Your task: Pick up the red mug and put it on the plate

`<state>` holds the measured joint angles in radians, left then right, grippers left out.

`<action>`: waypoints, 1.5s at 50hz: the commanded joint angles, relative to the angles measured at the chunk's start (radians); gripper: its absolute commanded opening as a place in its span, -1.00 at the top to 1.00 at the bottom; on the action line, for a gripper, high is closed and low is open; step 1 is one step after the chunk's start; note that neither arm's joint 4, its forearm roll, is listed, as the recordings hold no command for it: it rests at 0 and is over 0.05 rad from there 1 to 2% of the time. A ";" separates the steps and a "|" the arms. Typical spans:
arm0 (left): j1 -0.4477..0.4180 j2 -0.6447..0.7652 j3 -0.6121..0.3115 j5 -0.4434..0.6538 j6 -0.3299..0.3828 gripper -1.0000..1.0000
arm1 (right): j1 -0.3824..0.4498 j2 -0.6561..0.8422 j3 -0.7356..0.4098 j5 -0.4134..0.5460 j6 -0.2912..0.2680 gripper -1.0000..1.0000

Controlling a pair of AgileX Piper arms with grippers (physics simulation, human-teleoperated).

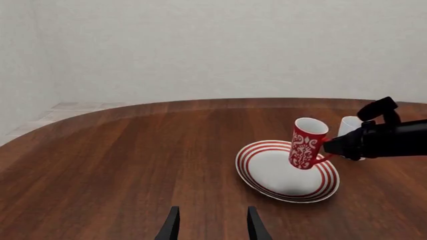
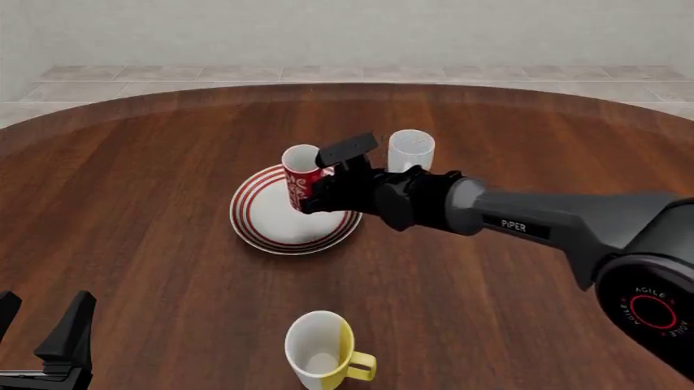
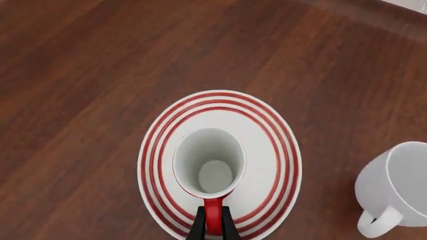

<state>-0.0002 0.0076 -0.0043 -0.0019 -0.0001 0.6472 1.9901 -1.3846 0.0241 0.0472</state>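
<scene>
The red mug (image 2: 301, 177) with white swirls hangs tilted over the plate (image 2: 260, 221), a round white plate with red rings. My right gripper (image 2: 317, 197) is shut on the mug's red handle. In the left wrist view the mug (image 1: 308, 142) is a little above the plate (image 1: 267, 172), with its shadow on the plate and the right gripper (image 1: 331, 148) at its handle. The right wrist view looks down into the mug (image 3: 209, 162) over the plate (image 3: 283, 150), with the gripper (image 3: 213, 226) on the handle. My left gripper (image 2: 41, 318) is open and empty near the table's front left; it also shows in its own wrist view (image 1: 210, 226).
A plain white mug (image 2: 411, 150) stands just behind and right of the plate, close to the right arm; it also shows in the right wrist view (image 3: 397, 185). A yellow-and-white mug (image 2: 322, 349) stands near the front edge at the middle.
</scene>
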 commanded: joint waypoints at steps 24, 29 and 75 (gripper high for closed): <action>0.000 0.000 0.000 0.000 0.000 -1.00 | -0.001 0.033 -0.043 0.013 -0.001 1.00; 0.000 0.000 0.000 0.000 0.000 -1.00 | 0.006 0.036 -0.044 0.013 -0.002 1.00; 0.000 0.000 0.000 0.000 0.000 -1.00 | 0.015 0.108 -0.098 0.022 -0.001 1.00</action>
<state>-0.0002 0.0076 -0.0043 -0.0019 0.0000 0.6602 2.0888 -1.4716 0.0479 0.0387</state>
